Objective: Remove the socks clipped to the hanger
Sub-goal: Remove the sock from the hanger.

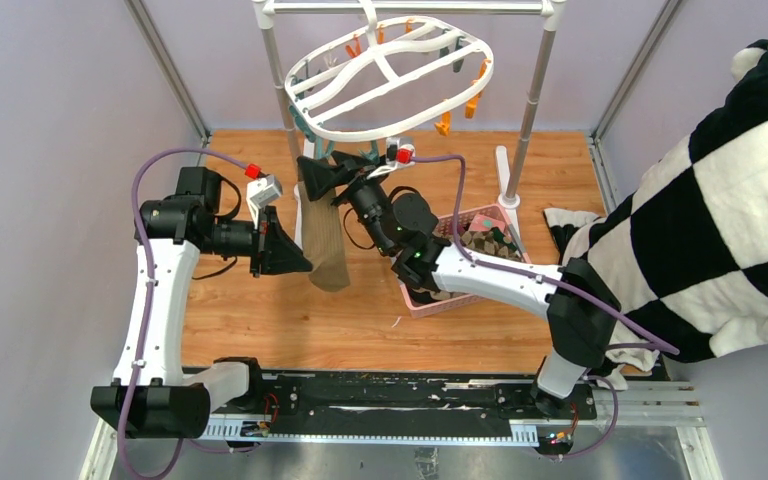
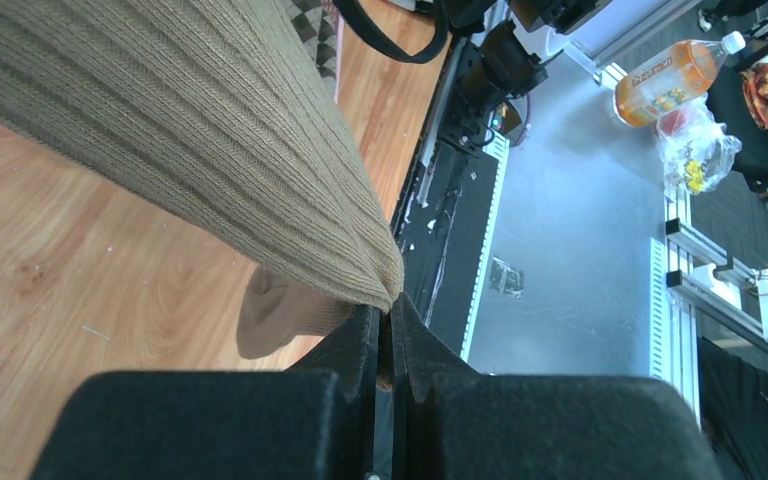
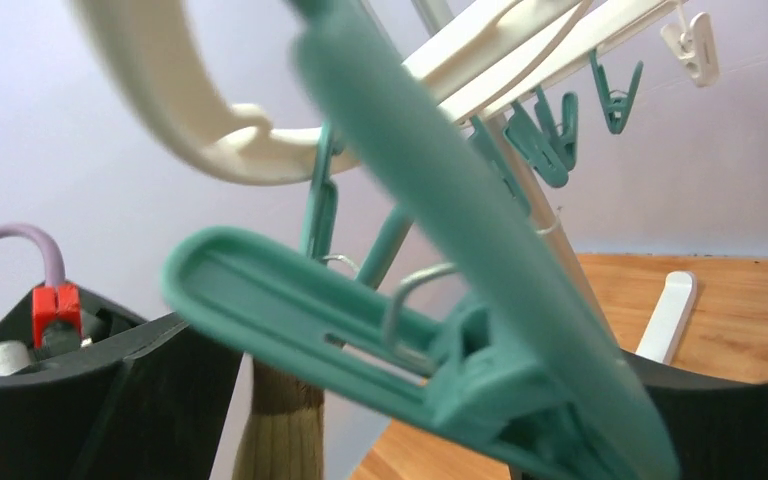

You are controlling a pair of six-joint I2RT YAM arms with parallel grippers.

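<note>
The white oval hanger (image 1: 390, 85) hangs from the rack at the back, with teal and orange clips under its rim. One olive-brown sock (image 1: 327, 245) hangs straight down below its left side. My left gripper (image 1: 295, 255) is shut on the sock's lower edge; the left wrist view shows ribbed fabric (image 2: 190, 130) pinched between the closed fingertips of that gripper (image 2: 388, 320). My right gripper (image 1: 322, 172) is open at the sock's top, and a teal clip (image 3: 440, 350) lies between its spread fingers (image 3: 160, 400). The sock's cuff (image 3: 280, 430) shows just behind that clip; I cannot tell whether the clip still holds it.
A pink slotted basket (image 1: 415, 295) with socks in it stands right of centre, under my right arm. The grey rack pole (image 1: 535, 100) and its white foot (image 1: 505, 180) stand behind it. A black-and-white checked plush cloth (image 1: 720, 220) fills the right side.
</note>
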